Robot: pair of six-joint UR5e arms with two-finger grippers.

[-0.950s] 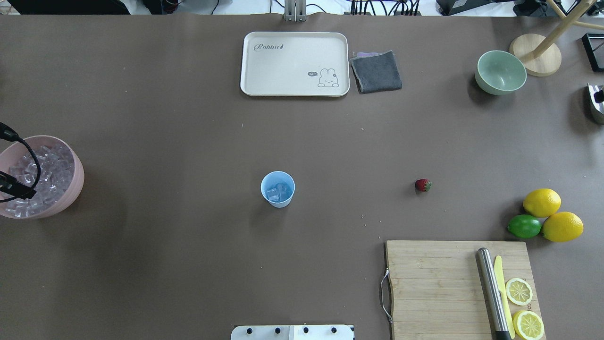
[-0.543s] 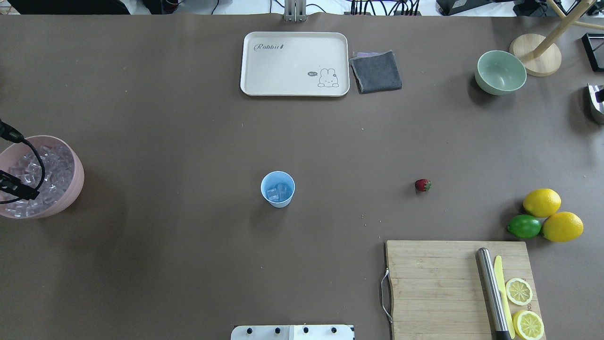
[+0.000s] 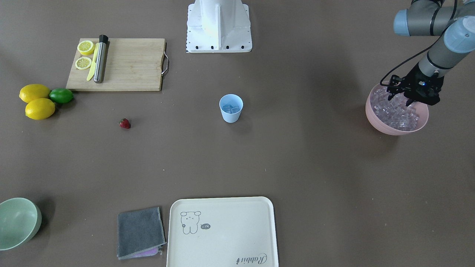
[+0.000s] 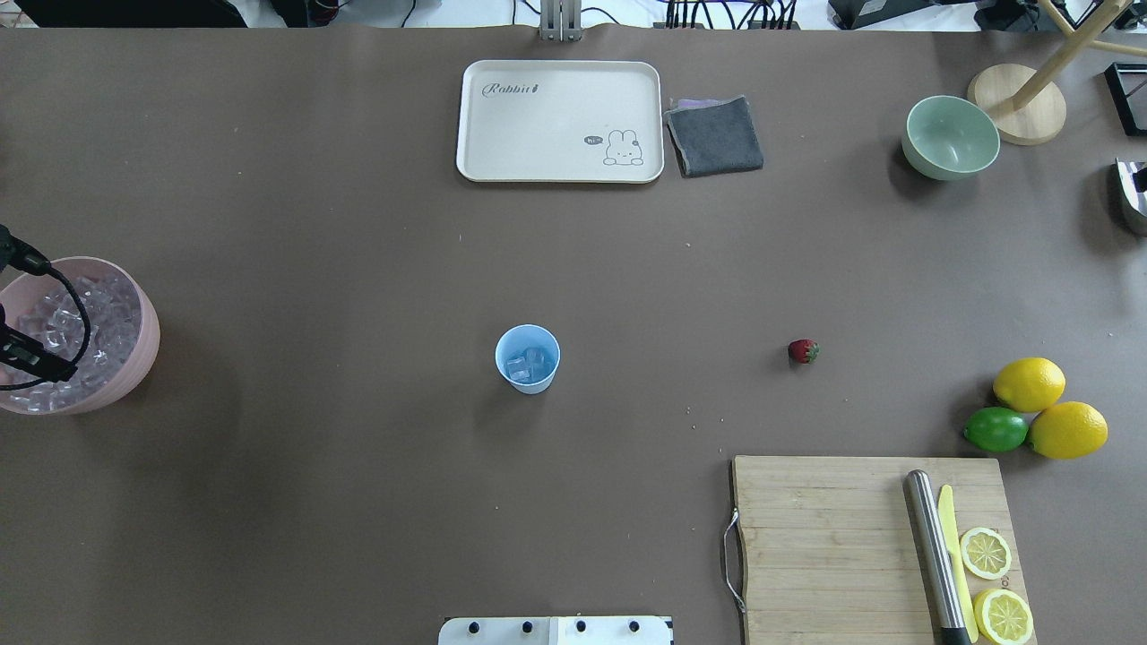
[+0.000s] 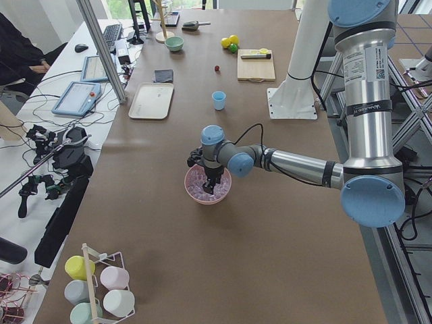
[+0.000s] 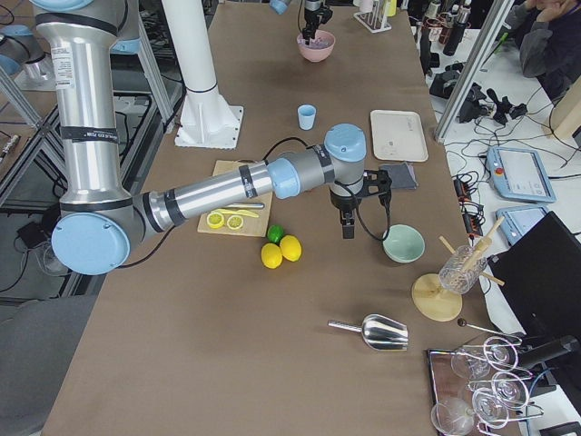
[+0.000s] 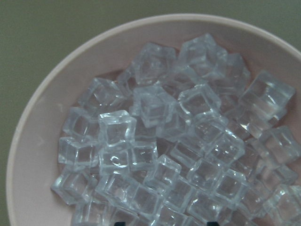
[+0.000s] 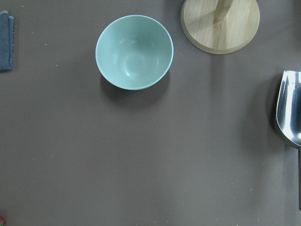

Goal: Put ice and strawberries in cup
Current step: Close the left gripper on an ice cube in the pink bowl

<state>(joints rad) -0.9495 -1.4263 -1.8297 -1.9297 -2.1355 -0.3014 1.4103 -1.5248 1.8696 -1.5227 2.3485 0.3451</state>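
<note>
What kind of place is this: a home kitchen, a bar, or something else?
Most likely a robotics lab, staged as a drink station. The left arm and right arm reach over the table; beside it, tablets lie on a bench where a person sits.

Left gripper low over pink bowl of ice, cup beyond

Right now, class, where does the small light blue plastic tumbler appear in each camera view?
Front-facing: light blue plastic tumbler at centre.
Overhead: tumbler just left of centre.
Exterior left: tumbler upper middle.
Exterior right: tumbler top middle.
Left wrist: not in it.
Right wrist: not in it.
Shared landmark: cream rectangular rabbit tray, in all four exterior views.
</note>
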